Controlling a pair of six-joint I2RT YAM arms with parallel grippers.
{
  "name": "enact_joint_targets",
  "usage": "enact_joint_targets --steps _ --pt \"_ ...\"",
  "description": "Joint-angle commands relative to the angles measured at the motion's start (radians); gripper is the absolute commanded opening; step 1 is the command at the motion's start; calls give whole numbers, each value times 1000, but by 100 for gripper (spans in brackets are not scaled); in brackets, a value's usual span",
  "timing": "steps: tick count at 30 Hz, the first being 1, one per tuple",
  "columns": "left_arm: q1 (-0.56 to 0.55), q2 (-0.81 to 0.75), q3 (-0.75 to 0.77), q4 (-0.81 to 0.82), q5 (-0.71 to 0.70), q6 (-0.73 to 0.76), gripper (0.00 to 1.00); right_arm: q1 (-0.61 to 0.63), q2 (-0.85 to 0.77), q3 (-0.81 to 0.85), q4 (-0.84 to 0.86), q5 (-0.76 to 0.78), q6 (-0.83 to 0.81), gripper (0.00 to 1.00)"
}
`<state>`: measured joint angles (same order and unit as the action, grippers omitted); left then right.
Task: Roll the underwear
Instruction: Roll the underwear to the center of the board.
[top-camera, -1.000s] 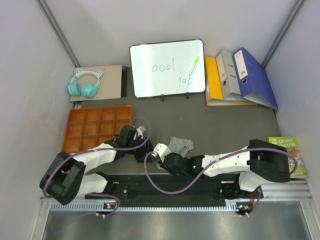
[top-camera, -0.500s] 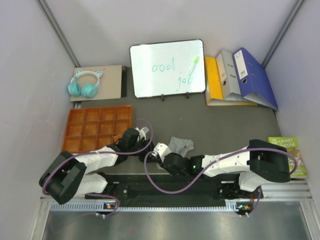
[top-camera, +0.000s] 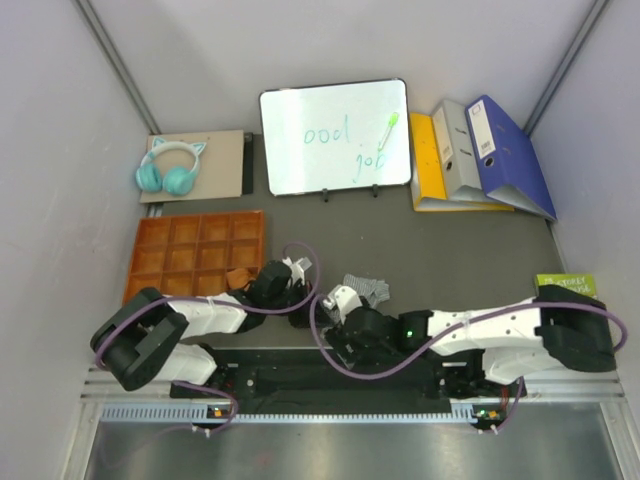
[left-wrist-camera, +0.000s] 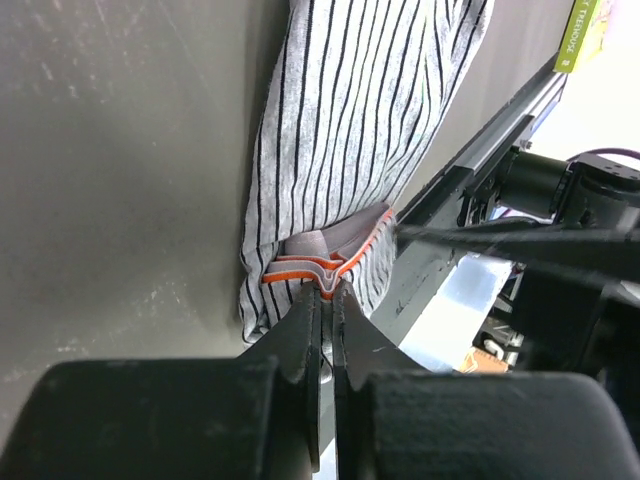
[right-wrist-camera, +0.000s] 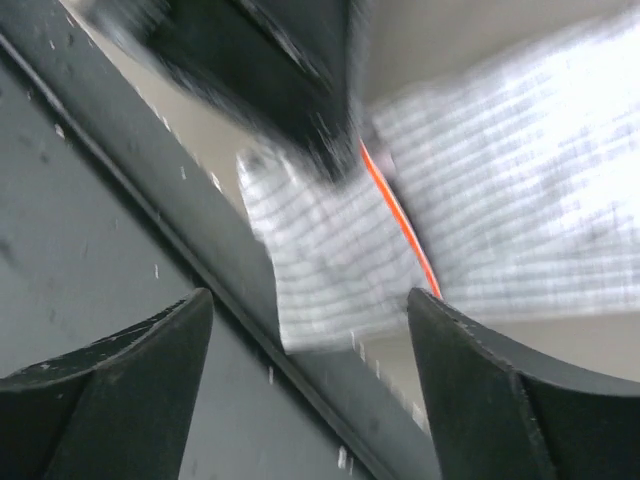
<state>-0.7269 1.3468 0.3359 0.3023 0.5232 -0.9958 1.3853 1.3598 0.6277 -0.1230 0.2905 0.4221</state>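
Your boxer shorts (left-wrist-camera: 345, 130) are white with thin dark stripes, and they have a grey band with an orange edge. In the blurred right wrist view the stripes seem grey. The tray (top-camera: 170, 262) is orange, the headphones (top-camera: 167, 172) turquoise.

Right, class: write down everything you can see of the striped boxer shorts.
The striped boxer shorts are soft, thin cloth, white with fine dark stripes, with a grey waistband edged in orange. They lie crumpled on the dark table near its front edge. The left gripper is shut on the waistband edge; the right gripper, open, holds nothing.
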Motion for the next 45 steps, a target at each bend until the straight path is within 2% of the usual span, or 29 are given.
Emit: enact_joint_targets --steps 1,6,12,14,20,26,38,45 --pt "-20 26 -6 23 -17 31 0 4 -152 -59 -184 2 196 80" --pt "-37 32 -2 3 -29 51 0 -90 -266 -95 -231 -77 458 80" --pt "-43 37 14 -32 -42 80 0 -199 -412 -236 -80 -155 729 77" --pt "-43 40 17 -43 -43 94 0 -215 -454 -301 12 -168 785 73" --pt "-43 75 35 -52 -17 115 0 -220 -465 -358 117 -149 810 66" --pt "-43 87 52 -91 -14 152 0 -221 -450 -407 210 -143 856 63" --pt "-45 101 63 -117 -11 183 0 -221 -271 -390 329 -156 850 55" --pt "-43 84 61 -111 -15 189 0 -221 -228 -379 273 -117 873 31"
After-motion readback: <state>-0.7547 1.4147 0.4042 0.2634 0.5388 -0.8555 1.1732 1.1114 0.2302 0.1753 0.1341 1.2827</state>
